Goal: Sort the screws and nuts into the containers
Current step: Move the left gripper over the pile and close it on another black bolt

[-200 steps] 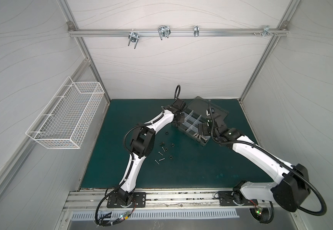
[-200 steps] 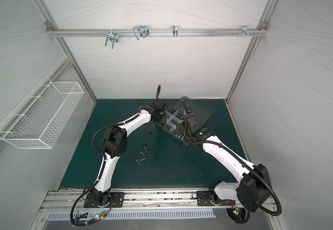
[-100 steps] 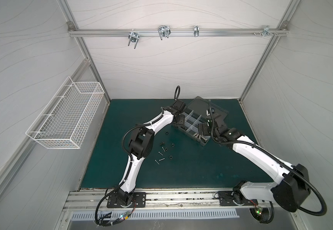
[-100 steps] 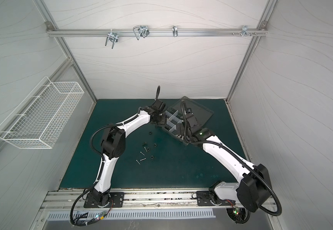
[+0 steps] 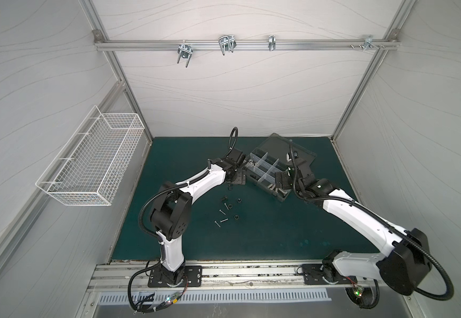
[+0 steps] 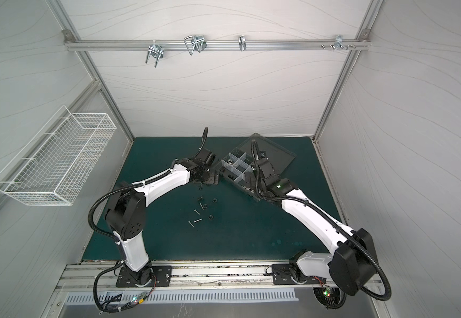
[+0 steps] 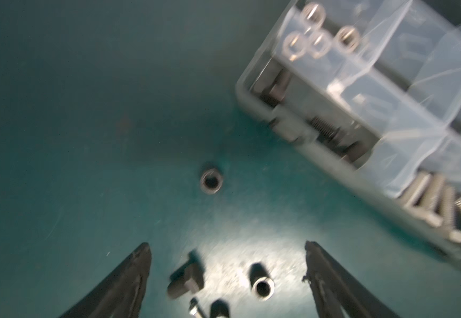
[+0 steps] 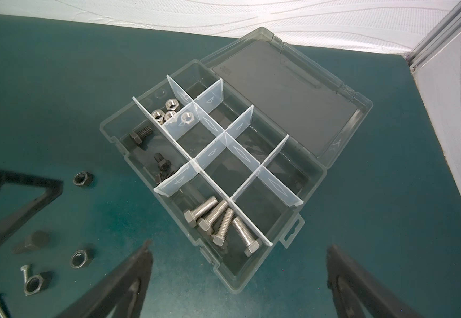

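Clear box [image 8: 235, 283], lid [image 8: 287, 102] open (top access); nuts [image 8: 172, 110], black screws [image 8: 162, 162], bolts [image 8: 218, 223] each own cell. Left gripper [image 7: 226, 245] spread, empty, over loose parts [image 7: 262, 287]; right gripper [image 8: 239, 246] likewise over box.

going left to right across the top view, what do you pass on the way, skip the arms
wire basket → loose screws and nuts → organizer box

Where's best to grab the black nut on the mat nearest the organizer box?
Probably pinch the black nut across two opposite outer flats, coming straight down from above: it lies flat, hole up, with bare mat around it.
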You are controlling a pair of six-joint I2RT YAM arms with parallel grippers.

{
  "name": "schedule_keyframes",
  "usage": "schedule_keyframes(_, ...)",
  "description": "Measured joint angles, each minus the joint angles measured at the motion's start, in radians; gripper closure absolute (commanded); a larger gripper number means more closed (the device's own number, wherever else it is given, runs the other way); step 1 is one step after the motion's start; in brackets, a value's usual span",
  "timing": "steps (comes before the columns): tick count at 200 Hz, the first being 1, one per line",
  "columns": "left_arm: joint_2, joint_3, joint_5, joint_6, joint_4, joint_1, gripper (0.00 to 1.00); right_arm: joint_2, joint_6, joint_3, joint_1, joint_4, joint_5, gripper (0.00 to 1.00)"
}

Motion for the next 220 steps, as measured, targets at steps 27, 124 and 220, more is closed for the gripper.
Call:
schedule_keyframes(27,-0.047,-0.106,-0.005,-0.021,0.005,0.0,0.11,0.0,0.007,-0.004,0.0,0.0,-0.001,0.01)
schedule_keyframes(124,-0.016,-0.199,0.009,-0.075,0.034,0.0,0.22,-0.001,0.022,-0.009,0.0,0.0,-0.004,0.01)
schedule_keyframes(220,0.058,-0.198,0.002,-0.092,0.046,0.002,0.41,0.0,0.022,-0.01,0.0,0.0,-0.004,0.01)
